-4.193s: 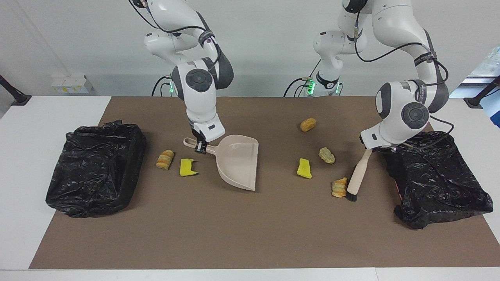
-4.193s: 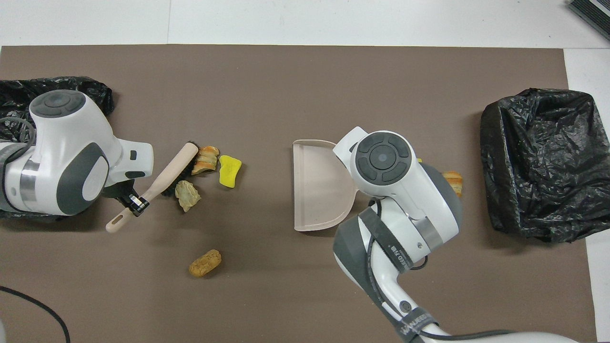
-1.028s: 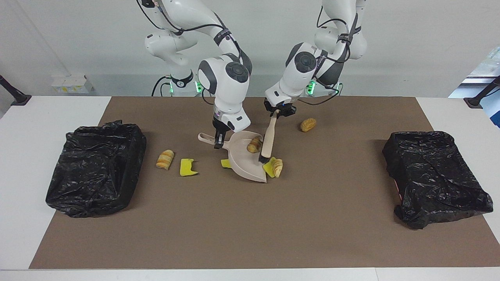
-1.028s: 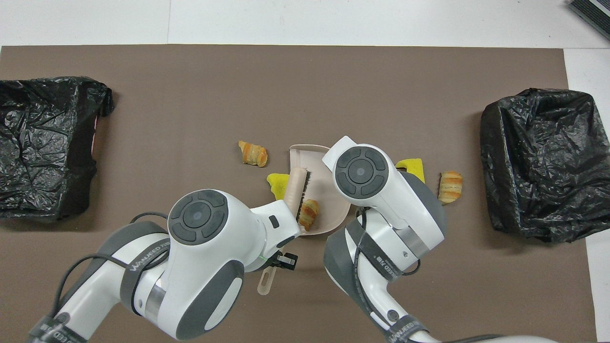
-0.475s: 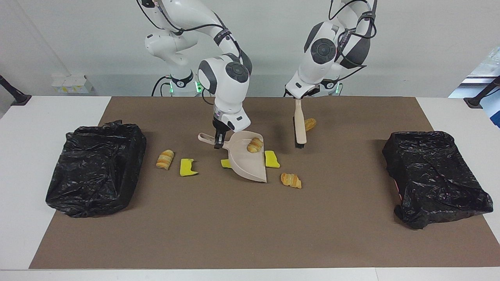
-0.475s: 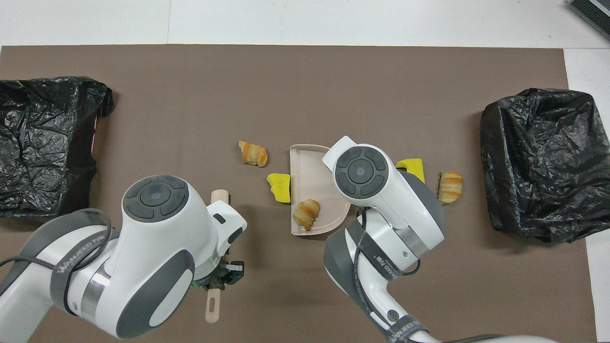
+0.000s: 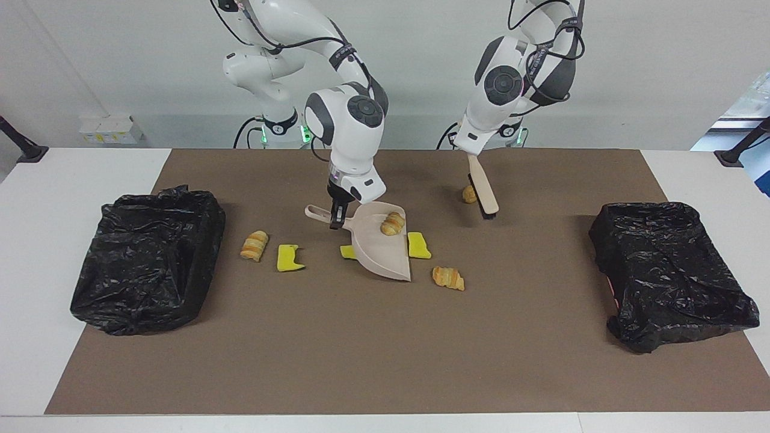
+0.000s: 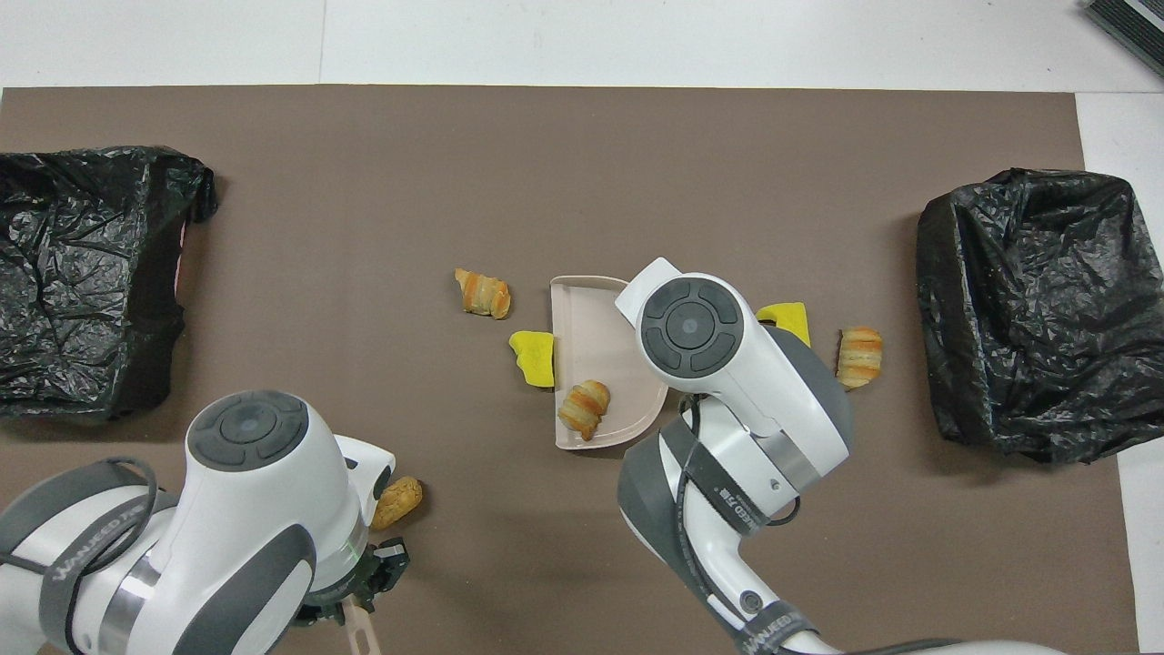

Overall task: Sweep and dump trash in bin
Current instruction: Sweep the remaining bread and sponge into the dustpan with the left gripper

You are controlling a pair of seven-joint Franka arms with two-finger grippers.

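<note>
My right gripper (image 7: 334, 218) is shut on the handle of the beige dustpan (image 7: 379, 249), which is tilted on the mat with one bread-like lump (image 7: 392, 224) of trash inside. More trash lies round it: a yellow scrap (image 7: 418, 245) at its open edge, a croissant-like lump (image 7: 448, 278) farther from the robots, and a small yellow bit (image 7: 348, 251) by its other side. Toward the right arm's end lie a yellow scrap (image 7: 290, 258) and a lump (image 7: 254, 245). My left gripper (image 7: 473, 154) is shut on the brush (image 7: 483, 183), whose tilted bristles hang low beside a tan lump (image 7: 468, 193).
Two bins lined with black bags stand on the brown mat, one (image 7: 147, 258) at the right arm's end and one (image 7: 671, 273) at the left arm's end. In the overhead view the right arm's wrist (image 8: 691, 323) covers the dustpan's handle.
The left arm pulled the brush away from the dustpan, back toward the robots, and tilted it beside the tan lump. One lump was knocked away from the dustpan's edge. The dustpan stayed put.
</note>
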